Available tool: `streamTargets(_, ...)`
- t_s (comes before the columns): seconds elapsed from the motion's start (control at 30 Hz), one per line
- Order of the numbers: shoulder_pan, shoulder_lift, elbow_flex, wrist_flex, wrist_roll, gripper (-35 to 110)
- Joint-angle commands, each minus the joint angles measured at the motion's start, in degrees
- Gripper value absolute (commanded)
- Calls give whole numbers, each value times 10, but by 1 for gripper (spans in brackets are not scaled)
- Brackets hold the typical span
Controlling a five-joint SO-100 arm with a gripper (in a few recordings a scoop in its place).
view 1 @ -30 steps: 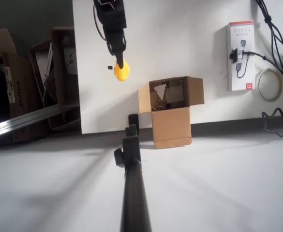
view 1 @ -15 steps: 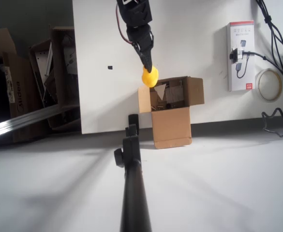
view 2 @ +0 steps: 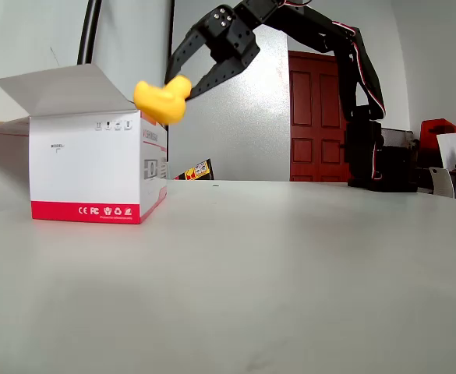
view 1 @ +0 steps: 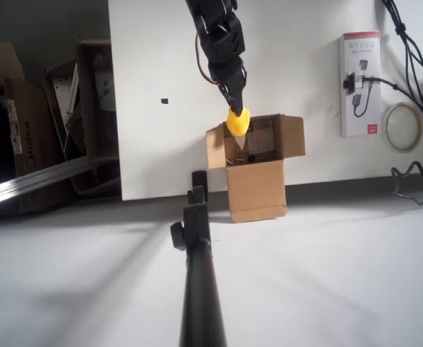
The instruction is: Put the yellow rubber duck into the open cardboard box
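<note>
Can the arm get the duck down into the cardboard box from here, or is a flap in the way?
Probably yes. The tool holds the yellow rubber duck at the cardboard box opening's left edge; flaps are splayed outward, nothing covers the opening.

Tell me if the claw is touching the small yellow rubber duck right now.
Touching. In the fixed view the claw pinches the small yellow rubber duck at its tips, holding it in the air; the overhead view also shows the duck at the claw's tip.

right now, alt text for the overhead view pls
A black robot arm holds a yellow rubber duck in its fingers above the open cardboard box at a white table's edge. A red-and-white package lies at right.
</note>
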State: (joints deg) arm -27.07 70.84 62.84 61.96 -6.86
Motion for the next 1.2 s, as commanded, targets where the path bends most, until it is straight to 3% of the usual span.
streamTargets(0.0,3,-14,-53,10,11,5)
streamTargets(0.4,1,-41,-142,28,19,6)
streamTargets(0.83,4,-42,-142,37,19,23)
streamTargets(1.17,17,-15,-142,71,18,19)
